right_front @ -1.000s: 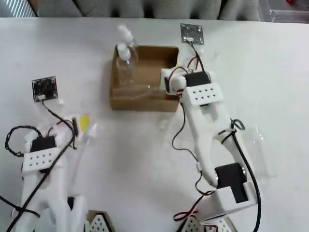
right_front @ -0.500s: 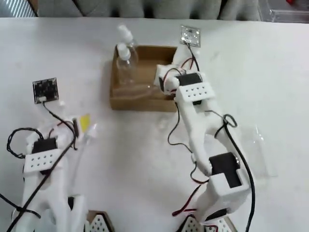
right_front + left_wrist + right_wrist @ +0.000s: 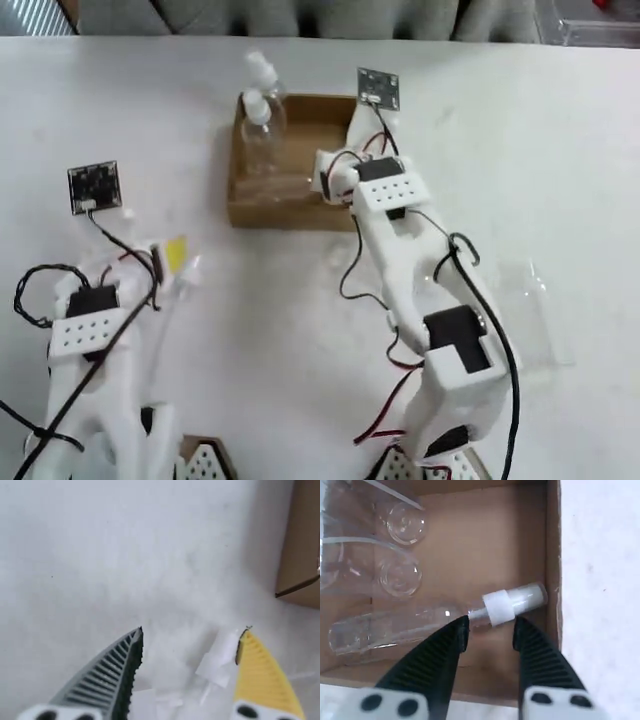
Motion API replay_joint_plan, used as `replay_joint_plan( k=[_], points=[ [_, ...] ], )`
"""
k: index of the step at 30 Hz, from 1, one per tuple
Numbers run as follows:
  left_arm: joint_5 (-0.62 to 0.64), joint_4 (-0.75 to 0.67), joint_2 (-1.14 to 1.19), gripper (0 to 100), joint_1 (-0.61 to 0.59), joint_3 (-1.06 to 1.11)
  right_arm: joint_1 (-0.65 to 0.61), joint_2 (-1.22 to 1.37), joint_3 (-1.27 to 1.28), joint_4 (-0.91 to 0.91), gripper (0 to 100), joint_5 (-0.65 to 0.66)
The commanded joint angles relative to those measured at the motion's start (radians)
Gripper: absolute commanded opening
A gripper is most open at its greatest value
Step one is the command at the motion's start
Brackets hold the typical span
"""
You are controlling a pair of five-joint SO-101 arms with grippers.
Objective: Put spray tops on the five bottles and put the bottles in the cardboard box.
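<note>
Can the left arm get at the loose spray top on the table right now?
Probably yes: the left gripper is open right by the spray top, nothing lying between them.

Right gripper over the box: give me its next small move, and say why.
Probably lift the right gripper straight up, clear of the cardboard box. Its jaws stand open either side of the neck of a capped bottle that lies on the box floor, so the bottle looks delivered.

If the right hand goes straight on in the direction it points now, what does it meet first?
Most likely the lying bottle, at its neck beside the spray top, in the cardboard box. Depth is unclear.
</note>
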Motion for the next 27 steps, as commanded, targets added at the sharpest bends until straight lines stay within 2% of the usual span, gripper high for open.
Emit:
replay_joint_plan(
  k=[1, 8, 16, 21, 27],
  points=[
    [-0.012, -0.023, -0.022, 29, -0.002, -0.008, 0.005, -0.005, -0.012, -0.001, 12.4, -0.006],
    [-0.012, -0.023, -0.021, 29, -0.002, -0.008, 0.002, -0.012, -0.012, 0.008, 20.8, -0.006],
    [-0.012, -0.023, -0.021, 29, -0.002, -0.008, 0.001, -0.007, -0.029, 0.010, 12.8, -0.012],
    [-0.012, -0.023, -0.021, 29, -0.002, -0.008, 0.002, 0.030, -0.084, 0.051, 13.5, -0.201],
    [-0.012, -0.023, -0.021, 29, -0.001, -0.008, 0.010, 0.147, -0.166, 0.071, 23.7, -0.318]
  ],
)
